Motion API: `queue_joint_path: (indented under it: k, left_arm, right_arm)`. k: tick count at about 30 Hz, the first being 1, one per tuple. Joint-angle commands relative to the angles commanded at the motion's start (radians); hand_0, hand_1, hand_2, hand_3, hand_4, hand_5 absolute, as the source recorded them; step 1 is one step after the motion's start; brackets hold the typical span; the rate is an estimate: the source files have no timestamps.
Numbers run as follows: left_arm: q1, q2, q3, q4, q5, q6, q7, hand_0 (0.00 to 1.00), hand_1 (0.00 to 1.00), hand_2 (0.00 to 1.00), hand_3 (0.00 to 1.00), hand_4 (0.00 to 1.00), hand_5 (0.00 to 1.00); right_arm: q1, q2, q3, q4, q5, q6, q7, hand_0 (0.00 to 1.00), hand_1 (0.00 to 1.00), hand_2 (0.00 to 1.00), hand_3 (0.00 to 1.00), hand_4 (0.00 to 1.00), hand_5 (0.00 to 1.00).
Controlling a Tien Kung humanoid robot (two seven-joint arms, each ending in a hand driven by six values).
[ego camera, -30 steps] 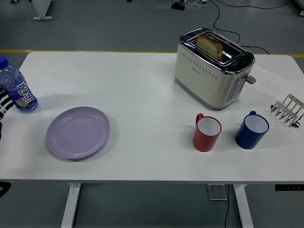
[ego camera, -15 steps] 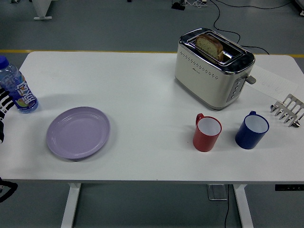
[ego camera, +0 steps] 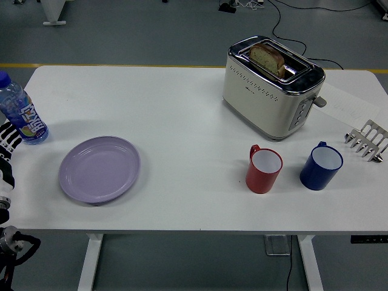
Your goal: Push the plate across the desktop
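A lilac plate lies flat on the white table, towards its front left. My left arm shows only at the picture's left edge, left of the plate and not touching it. Part of it hangs below the table's near edge at the bottom left corner. My right arm is out of sight.
A blue-capped water bottle stands at the left edge, behind the plate. At the back right a toaster holds a slice of bread. A red mug and a blue mug stand front right, with a metal rack beyond them.
My left arm has crept further into view along the left edge, and more of it now shows at the bottom left corner. The plate has not moved.
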Motion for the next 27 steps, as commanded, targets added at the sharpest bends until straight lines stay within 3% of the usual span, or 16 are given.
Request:
queue_joint_path:
  k: [4, 10, 27]
  left_arm:
    - [0.005, -0.005, 0.016, 0.025, 0.029, 0.023, -0.033, 0.778, 0.789, 0.726, 0.630, 0.503, 0.998]
    - [0.003, -0.012, 0.064, 0.050, -0.004, 0.065, -0.085, 0.773, 0.784, 0.722, 0.629, 0.491, 0.998]
    - [-0.016, -0.041, 0.141, 0.117, -0.008, 0.064, -0.097, 0.748, 0.768, 0.712, 0.619, 0.482, 0.998]
  right_arm:
    - [0.001, 0.000, 0.007, 0.000, -0.011, -0.004, -0.003, 0.619, 0.528, 0.666, 0.664, 0.452, 0.754]
    - [0.005, 0.000, 0.021, 0.001, -0.035, -0.012, -0.009, 0.620, 0.527, 0.665, 0.663, 0.451, 0.754]
    - [0.014, 0.000, 0.057, 0.002, -0.092, -0.032, -0.022, 0.618, 0.526, 0.664, 0.663, 0.445, 0.751]
